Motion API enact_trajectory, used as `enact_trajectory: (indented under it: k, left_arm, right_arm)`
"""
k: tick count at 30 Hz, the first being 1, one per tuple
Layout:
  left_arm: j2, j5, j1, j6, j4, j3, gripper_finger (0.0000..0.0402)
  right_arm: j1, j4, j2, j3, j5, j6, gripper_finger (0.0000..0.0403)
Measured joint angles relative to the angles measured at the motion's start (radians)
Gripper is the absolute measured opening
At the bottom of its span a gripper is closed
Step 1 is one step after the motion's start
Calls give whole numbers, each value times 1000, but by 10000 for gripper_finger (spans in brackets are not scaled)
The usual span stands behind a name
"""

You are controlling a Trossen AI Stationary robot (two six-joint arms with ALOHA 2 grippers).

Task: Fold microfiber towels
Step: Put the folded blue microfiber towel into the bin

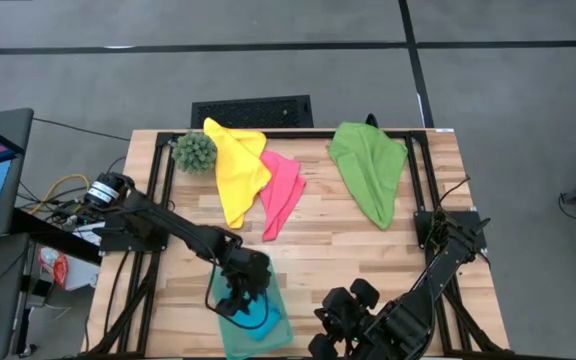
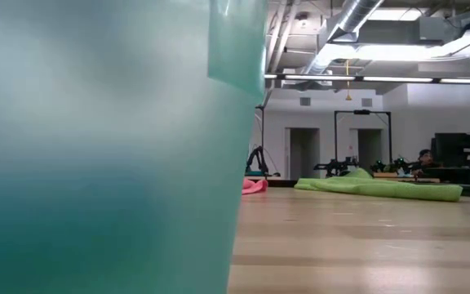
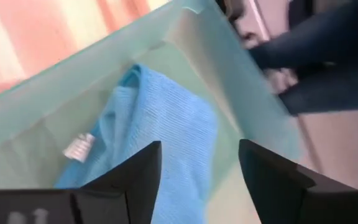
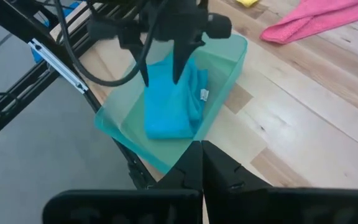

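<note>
A folded blue towel (image 4: 166, 109) lies flat in the translucent teal tray (image 4: 225, 59) at the table's near edge. A small white tag shows on the towel (image 3: 166, 130). My left gripper (image 3: 199, 149) hangs open just over it, one finger to either side, pointing slantwise down into the tray (image 1: 253, 335). I see no touch between fingers and cloth. My right gripper (image 4: 201, 149) is shut and waits to the tray's right, near the front edge (image 1: 340, 315). The yellow towel (image 1: 236, 165), the pink towel (image 1: 283, 190) and the green towel (image 1: 368, 165) lie crumpled on the far half of the table.
A small spiky green ball plant (image 1: 195, 150) stands at the far left corner beside the yellow towel. In the low view the tray wall (image 2: 96, 147) fills the left side. Bare wood lies between the tray and the far towels.
</note>
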Motion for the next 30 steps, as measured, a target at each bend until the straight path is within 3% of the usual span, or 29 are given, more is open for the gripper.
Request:
enact_trajectory:
  k: [3,7,14,22,26,30]
  left_arm:
    - [-2,127,18,27,-190,86,198]
    - [-3,138,-30,175,-446,185,161]
    - [67,-51,-103,258,-360,191,74]
    - [251,-98,-81,271,-326,190,5]
    - [281,-34,-52,207,-369,190,5]
    - [206,45,-3,169,-523,214,18]
  right_arm:
    - [0,0,0,0,0,-2,24]
    - [0,0,0,0,0,-8,22]
    - [0,0,0,0,2,-19,24]
    - [0,0,0,0,-1,-15,21]
    - [0,-9,0,0,-9,-1,23]
    - [0,-35,-11,0,-8,-3,24]
